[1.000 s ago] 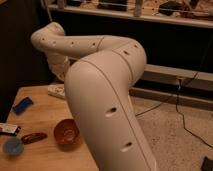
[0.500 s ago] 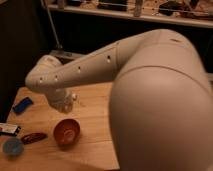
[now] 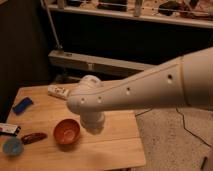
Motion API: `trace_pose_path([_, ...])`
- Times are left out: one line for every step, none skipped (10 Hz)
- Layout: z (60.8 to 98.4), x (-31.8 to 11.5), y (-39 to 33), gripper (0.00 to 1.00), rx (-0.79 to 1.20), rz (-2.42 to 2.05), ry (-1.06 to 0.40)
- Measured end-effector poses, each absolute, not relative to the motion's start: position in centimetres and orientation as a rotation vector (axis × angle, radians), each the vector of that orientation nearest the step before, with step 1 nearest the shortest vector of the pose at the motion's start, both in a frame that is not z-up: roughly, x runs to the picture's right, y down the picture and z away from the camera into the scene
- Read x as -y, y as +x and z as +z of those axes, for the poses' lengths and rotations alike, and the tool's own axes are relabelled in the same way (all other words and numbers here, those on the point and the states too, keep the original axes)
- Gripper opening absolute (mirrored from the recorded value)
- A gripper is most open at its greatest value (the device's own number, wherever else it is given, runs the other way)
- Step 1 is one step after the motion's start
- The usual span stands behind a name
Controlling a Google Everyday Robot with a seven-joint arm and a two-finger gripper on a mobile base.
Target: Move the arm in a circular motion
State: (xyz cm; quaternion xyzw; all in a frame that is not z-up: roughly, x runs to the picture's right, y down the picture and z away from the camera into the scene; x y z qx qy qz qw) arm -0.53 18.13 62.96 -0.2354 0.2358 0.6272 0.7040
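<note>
The cream-white arm (image 3: 150, 90) reaches from the right edge across to the left, over a wooden table (image 3: 115, 145). It has thick smooth segments with small dark holes. It bends at a rounded joint (image 3: 82, 97) above the table's middle. From there a short segment drops to the gripper (image 3: 93, 124), which hangs well above the tabletop, right of an orange bowl (image 3: 66, 131).
On the table lie a blue flat object (image 3: 22, 105), a white packet (image 3: 57, 91), a blue round lid (image 3: 12, 146), a reddish-brown item (image 3: 34, 137) and a black-and-white packet (image 3: 9, 129). A dark shelf unit (image 3: 125, 30) stands behind. A cable (image 3: 192, 130) runs over the floor at right.
The arm has swung: its big near segment has moved off to the right and lower, and the bend and gripper have moved right, from the table's left to its middle.
</note>
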Motion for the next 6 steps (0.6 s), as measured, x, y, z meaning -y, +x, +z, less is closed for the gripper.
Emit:
trace_pose_path([63.0,-18.4,4.1,0.09,-0.571,1.509,-0.505])
trace_pose_path([63.1,-18.4,7.6,0.09,-0.603,1.583,-0.486])
trace_pose_path([63.3,-18.1,13.6,0.09,-0.66,1.7,-0.447])
trace_pose_path([63.5,-16.9,20.2,0.09,-0.716,1.795,-0.381])
trace_pose_path([63.8,-15.4,24.5,0.09,-0.749,1.845,-0.327])
trace_pose_path([64.4,-13.2,28.6,0.09,-0.777,1.883,-0.268])
